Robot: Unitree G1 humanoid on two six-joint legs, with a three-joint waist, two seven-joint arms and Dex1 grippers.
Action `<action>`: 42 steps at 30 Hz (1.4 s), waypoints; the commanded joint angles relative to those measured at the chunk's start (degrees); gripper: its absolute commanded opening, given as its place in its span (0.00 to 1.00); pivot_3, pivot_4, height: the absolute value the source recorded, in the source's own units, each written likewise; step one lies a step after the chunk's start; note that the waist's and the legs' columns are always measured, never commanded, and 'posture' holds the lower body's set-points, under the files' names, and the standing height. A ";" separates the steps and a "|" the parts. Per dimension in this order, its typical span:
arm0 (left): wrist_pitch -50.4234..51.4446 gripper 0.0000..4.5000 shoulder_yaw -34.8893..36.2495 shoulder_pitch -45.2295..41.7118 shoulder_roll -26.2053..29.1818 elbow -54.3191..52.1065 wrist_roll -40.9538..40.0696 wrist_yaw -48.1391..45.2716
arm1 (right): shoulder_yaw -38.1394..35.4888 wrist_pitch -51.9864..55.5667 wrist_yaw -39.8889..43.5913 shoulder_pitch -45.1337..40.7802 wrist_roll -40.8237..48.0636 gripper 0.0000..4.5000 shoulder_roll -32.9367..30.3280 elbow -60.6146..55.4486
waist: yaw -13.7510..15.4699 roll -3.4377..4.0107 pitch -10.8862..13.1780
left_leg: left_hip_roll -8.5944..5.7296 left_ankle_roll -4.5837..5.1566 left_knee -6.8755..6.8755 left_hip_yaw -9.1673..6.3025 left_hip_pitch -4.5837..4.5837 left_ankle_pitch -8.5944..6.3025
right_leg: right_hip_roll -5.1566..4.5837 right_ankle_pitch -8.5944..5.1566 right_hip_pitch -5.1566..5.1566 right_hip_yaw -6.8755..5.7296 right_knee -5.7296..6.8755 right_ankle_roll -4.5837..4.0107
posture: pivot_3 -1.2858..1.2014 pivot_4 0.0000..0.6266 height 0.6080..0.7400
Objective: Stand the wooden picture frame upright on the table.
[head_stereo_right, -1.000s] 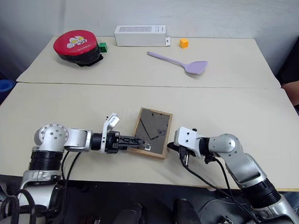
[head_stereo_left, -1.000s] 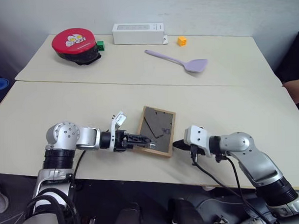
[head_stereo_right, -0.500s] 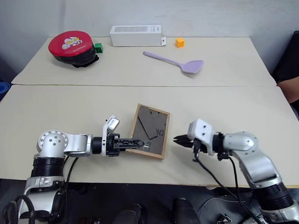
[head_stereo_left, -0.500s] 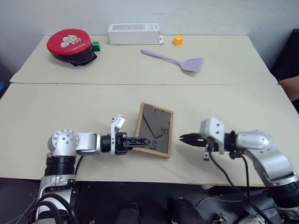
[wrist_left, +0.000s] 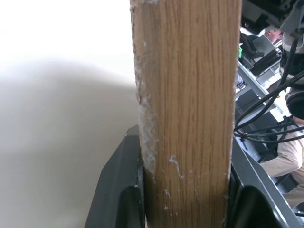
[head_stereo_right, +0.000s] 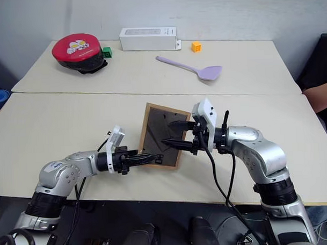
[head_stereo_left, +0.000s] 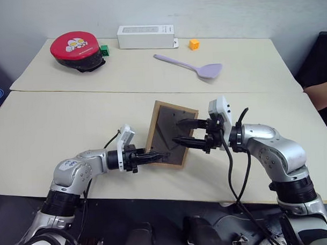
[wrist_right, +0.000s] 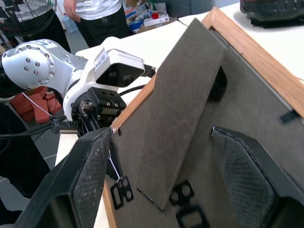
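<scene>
Frame: we find the small rectangular picture frame with a light wood border and dark grey back panel near the 6 o'clock edge of the pale beige surface, tilted up off it with the back panel facing us.
Left pincer: the left pincer is clenched on the frame's lower wooden edge; in its wrist view we see the border wedged between both black fingers. We judge this grip serves as an anchor, letting the frame pivot while staying put.
Right pincer: the right pincer is released, its two fingers spread across the back panel, at 3 o'clock of the frame.
Fold-out stand: the grey fold-out stand lies between those fingers; we judge they are placed to swing it out.
Remaining: the frame does not yet stand unaided.
Bystanders: a long white box and lilac spatula sit well apart, toward 12 o'clock.
</scene>
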 commanded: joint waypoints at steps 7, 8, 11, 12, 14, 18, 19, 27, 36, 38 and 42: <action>12.67 0.28 6.08 -2.85 -3.10 0.98 -5.68 3.59 | -1.48 -1.80 7.37 5.33 4.44 0.78 -3.23 -7.61 | 0.36 -0.01 0.00 | -0.03 0.15 0.02 -0.02 -0.08 -0.08 | -0.02 0.02 -0.01 -0.01 0.01 0.03 | 0.52 0.24 1.00; 14.98 0.28 7.32 -3.47 -3.46 1.54 -6.88 4.35 | -2.22 -2.62 8.36 6.66 4.07 0.78 -4.78 -7.75 | 0.64 -0.01 0.01 | -0.06 0.17 0.03 -0.02 -0.10 -0.09 | -0.03 0.02 -0.01 0.00 0.01 0.04 | 0.52 0.24 1.00; 24.21 0.28 10.66 -5.81 -4.17 3.95 -11.25 6.75 | -3.12 -8.93 10.74 9.07 1.72 0.78 -7.17 -7.72 | 0.79 -0.02 0.02 | -0.10 0.26 0.06 -0.01 -0.13 -0.14 | -0.06 0.05 0.02 0.01 -0.02 0.09 | 0.52 0.24 1.00; 28.05 0.28 10.86 -6.53 -3.71 4.29 -12.12 7.21 | -3.45 -13.09 10.97 9.53 -0.42 0.78 -7.25 -7.10 | 0.60 -0.03 0.02 | -0.10 0.26 0.06 0.02 -0.13 -0.14 | -0.05 0.05 0.00 0.03 -0.03 0.10 | 0.52 0.24 1.00; 37.24 0.28 12.97 -8.27 -3.17 5.62 -16.26 6.78 | -5.56 -22.80 11.63 10.92 -4.77 0.78 -7.40 -4.15 | -0.01 -0.06 0.04 | -0.06 0.21 0.05 0.04 -0.13 -0.12 | 0.01 0.05 -0.06 0.04 -0.03 0.10 | 0.52 0.24 1.00; 45.08 0.28 9.40 -11.09 2.77 11.12 -25.26 7.27 | -9.27 -44.46 14.83 12.77 -12.58 0.78 -8.84 5.18 | -0.24 -0.07 0.05 | -0.01 0.13 0.00 0.10 -0.08 -0.10 | 0.10 0.05 -0.07 0.08 0.06 0.11 | 0.52 0.24 1.00; 45.08 0.28 7.62 -11.66 4.34 13.00 -27.62 8.02 | -9.08 -50.29 16.04 12.86 -14.78 0.78 -9.29 7.55 | -0.28 -0.07 0.05 | -0.01 0.13 0.00 0.10 -0.06 -0.10 | 0.10 0.05 -0.07 0.09 0.07 0.11 | 0.52 0.24 1.00; 45.08 0.28 0.45 -17.88 7.02 25.12 -44.38 17.60 | -3.84 -89.95 6.56 5.40 -36.24 0.78 -5.09 23.74 | -0.31 -0.07 0.06 | -0.02 0.06 0.06 0.11 -0.02 -0.06 | 0.08 0.05 -0.10 0.12 0.04 0.11 | 0.52 0.24 1.00; 45.08 0.28 -3.84 -20.06 7.29 28.66 -59.62 27.25 | 0.34 -98.35 -10.16 -0.81 -52.98 0.78 -0.55 32.74 | -0.42 -0.06 0.06 | -0.04 -0.03 0.14 0.13 -0.07 0.00 | 0.10 0.05 -0.24 0.15 0.45 0.10 | 0.52 0.24 1.00; 45.08 0.28 -4.01 -20.91 7.18 30.83 -62.46 29.14 | 0.36 -99.74 -14.66 -2.15 -56.63 0.69 -0.33 33.97 | -0.39 -0.06 0.06 | -0.04 -0.04 0.16 0.13 -0.07 0.00 | 0.10 0.05 -0.25 0.15 0.48 0.10 | 0.52 0.24 1.00; 45.08 0.28 -5.57 -20.54 9.09 30.50 -66.72 31.89 | 1.88 -100.58 -20.05 -2.78 -59.64 0.50 -1.17 37.13 | -0.56 -0.06 0.06 | -0.07 -0.05 0.15 0.13 -0.07 0.01 | 0.14 0.05 -0.28 0.17 0.50 0.10 | 0.52 0.24 1.00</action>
